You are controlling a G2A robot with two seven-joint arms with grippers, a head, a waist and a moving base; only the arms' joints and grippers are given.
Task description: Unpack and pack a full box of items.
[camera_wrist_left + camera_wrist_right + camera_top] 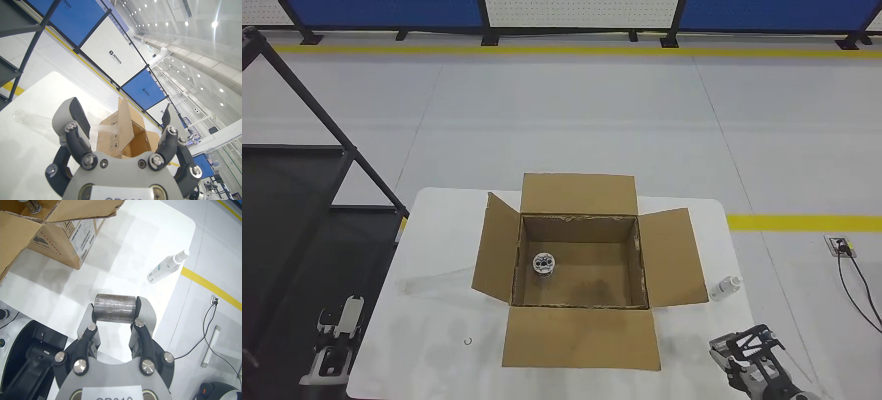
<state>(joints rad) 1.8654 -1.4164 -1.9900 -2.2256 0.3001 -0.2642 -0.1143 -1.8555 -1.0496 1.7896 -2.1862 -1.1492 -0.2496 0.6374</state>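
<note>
The right tool (115, 306) is clamped on a short metal cylinder (115, 310), gripping it by its two flat ends. It hangs over the near right corner of the tabletop (442, 300), clear of the box (577, 345). The box stands open in the middle with all four flaps spread. One round metal piece (545, 262) stands inside, by its left wall. A spray bottle (166, 267) stands upright at the right edge of the tabletop, near the box but not touching it.

I cannot say for certain whether the cylinder is coming out or going in. With one piece in the box and one in the right tool, unpacking looks the likelier step. If so, the next move calls for lowering the cylinder onto bare surface near the bottle and setting it so it does not roll.

The left tool (122, 110) hangs with its jaws spread wide and nothing between them, at the near left edge. A clear plastic bag (28, 119) lies on the left side of the tabletop.

The tabletop is white with rounded corners. The floor (562, 110) is pale grey with a yellow line (802, 222). Blue and white panels (582, 12) stand along the far side, and a black rack (302, 180) stands on the left.
</note>
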